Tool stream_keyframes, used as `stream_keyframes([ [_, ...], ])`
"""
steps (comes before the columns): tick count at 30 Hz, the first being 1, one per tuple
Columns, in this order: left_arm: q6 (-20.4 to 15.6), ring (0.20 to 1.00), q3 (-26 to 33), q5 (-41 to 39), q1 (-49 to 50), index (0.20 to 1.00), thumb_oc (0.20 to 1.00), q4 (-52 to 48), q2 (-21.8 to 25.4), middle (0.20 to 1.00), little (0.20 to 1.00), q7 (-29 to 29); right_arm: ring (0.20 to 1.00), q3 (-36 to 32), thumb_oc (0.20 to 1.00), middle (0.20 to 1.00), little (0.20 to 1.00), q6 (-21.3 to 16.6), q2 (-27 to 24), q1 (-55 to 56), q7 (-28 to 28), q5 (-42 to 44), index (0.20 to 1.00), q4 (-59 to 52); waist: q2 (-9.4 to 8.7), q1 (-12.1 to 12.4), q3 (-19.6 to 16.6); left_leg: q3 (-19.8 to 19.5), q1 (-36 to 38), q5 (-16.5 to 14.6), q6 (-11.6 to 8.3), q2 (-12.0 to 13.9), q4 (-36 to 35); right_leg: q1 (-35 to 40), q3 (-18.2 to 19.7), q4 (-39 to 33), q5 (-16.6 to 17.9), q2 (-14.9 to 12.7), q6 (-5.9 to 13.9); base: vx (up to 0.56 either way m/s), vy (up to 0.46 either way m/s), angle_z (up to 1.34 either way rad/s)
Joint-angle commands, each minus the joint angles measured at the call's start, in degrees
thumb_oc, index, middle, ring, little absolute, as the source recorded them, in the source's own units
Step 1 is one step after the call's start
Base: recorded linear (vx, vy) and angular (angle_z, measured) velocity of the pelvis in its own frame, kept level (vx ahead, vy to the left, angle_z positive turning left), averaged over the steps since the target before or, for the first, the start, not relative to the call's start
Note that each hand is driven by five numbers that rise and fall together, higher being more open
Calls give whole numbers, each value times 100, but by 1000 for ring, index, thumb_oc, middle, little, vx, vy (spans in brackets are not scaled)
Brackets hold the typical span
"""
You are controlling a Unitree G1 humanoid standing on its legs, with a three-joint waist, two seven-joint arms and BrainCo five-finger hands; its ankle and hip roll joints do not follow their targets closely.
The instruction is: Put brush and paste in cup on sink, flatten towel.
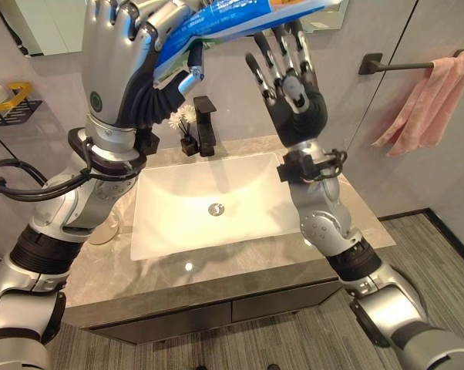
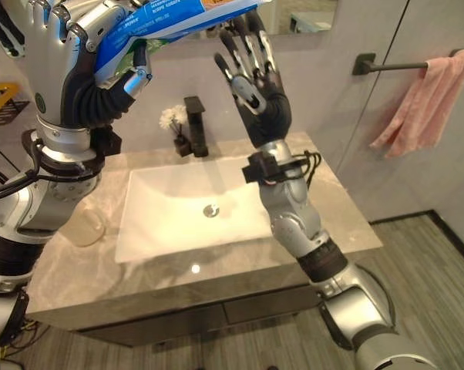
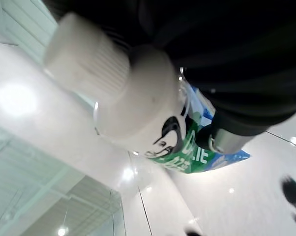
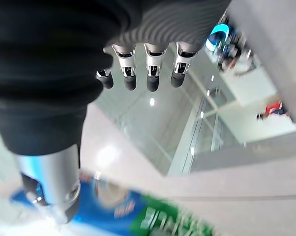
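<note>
Left eye view: both arms rise from the near edge of the counter (image 1: 240, 262), forearms upright, hands lifted high over the sink (image 1: 216, 204). The left hand (image 1: 112, 46) is held with its back toward the camera, fingers curled down and thumb tucked under, clenched round the capped end of a blue, green and white toothpaste tube (image 1: 232, 23). The tube runs level from that grip toward the right hand (image 1: 290, 77), passing just above its fingertips. The right hand stands upright, palm turned toward the left hand, fingers straight and a little spread, holding nothing; I cannot tell whether its tips touch the tube. The left wrist view shows the tube's ribbed white cap (image 3: 89, 64) close against the dark cover, with the thumb pressed on the printed body. The tube carries print, but it is too small to read.

Beyond the hands, a black tap (image 1: 205, 123) stands behind the sink, with a small dark holder of white flowers (image 1: 186, 123) just beside it. A clear cup (image 2: 85, 227) sits on the counter below the left forearm. Far off on the right-hand wall, a pink towel (image 1: 432, 100) hangs bunched over a dark rail (image 1: 394, 65).
</note>
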Motion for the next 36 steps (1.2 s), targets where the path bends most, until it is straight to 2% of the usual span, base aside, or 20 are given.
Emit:
stream_keyframes([
  [1,136,200,-59,-286,-715,200,200,454,80,200,200,232,1000,71,1000,1000,1000,-363,116,-804,47,25,1000,-88,-122,125,-221,180,598,-452,-208,152,22,-49,-65,-6,283,-170,139,0,0,0],
  [12,-11,200,-340,-665,-538,200,200,774,-27,200,200,-40,1000,319,1000,1000,1000,-341,520,-1310,62,187,1000,14,-219,180,-217,156,619,-456,-189,154,22,-13,-99,-6,269,-148,120,4,2,1],
  [20,-25,200,-358,-808,-354,200,200,843,-79,200,200,-200,1000,326,1000,1000,1000,-298,574,-1171,43,307,1000,97,-304,209,-184,149,605,-469,-162,153,22,-27,-110,-6,271,-149,124,5,3,3],
  [21,-16,200,-341,-799,-307,200,200,821,-73,200,200,-203,846,296,846,846,846,-297,571,-1116,27,334,846,99,-318,217,-178,152,606,-475,-161,159,22,-29,-117,-6,272,-149,128,0,0,0],
  [22,-15,200,-328,-798,-262,200,200,812,-82,200,200,-217,642,275,642,642,642,-303,602,-1079,4,347,642,120,-327,222,-177,158,606,-479,-160,162,22,-31,-112,-6,269,-150,127,0,0,0],
  [23,-3,200,-330,-798,-245,200,200,838,-92,200,200,-228,642,260,642,642,642,-311,625,-1044,-15,360,642,151,-333,223,-168,157,606,-485,-159,162,22,-34,-110,-6,271,-154,126,0,0,0],
  [24,-7,200,-325,-797,-231,200,200,834,-93,200,200,-235,369,250,369,369,369,-317,644,-1018,-35,373,369,165,-345,229,-163,160,607,-488,-157,162,22,-37,-109,-6,271,-155,126,0,0,0],
  [25,-11,200,-326,-802,-192,200,200,818,-101,200,200,-251,235,236,235,235,235,-316,683,-959,-58,400,235,166,-358,237,-150,159,610,-490,-152,162,22,-35,-103,-6,275,-155,125,0,0,0],
  [26,-8,200,-311,-799,-177,200,200,808,-98,200,200,-252,200,225,200,200,200,-318,680,-943,-63,389,200,161,-360,239,-149,160,611,-493,-150,161,22,-35,-103,-6,274,-154,125,0,0,0],
  [36,-47,200,-110,-827,138,200,200,687,-203,200,200,-262,200,170,200,200,200,-332,664,-757,-89,327,200,124,-415,268,-141,150,625,-471,-130,142,22,-10,-131,-6,285,-157,97,0,0,0],
])
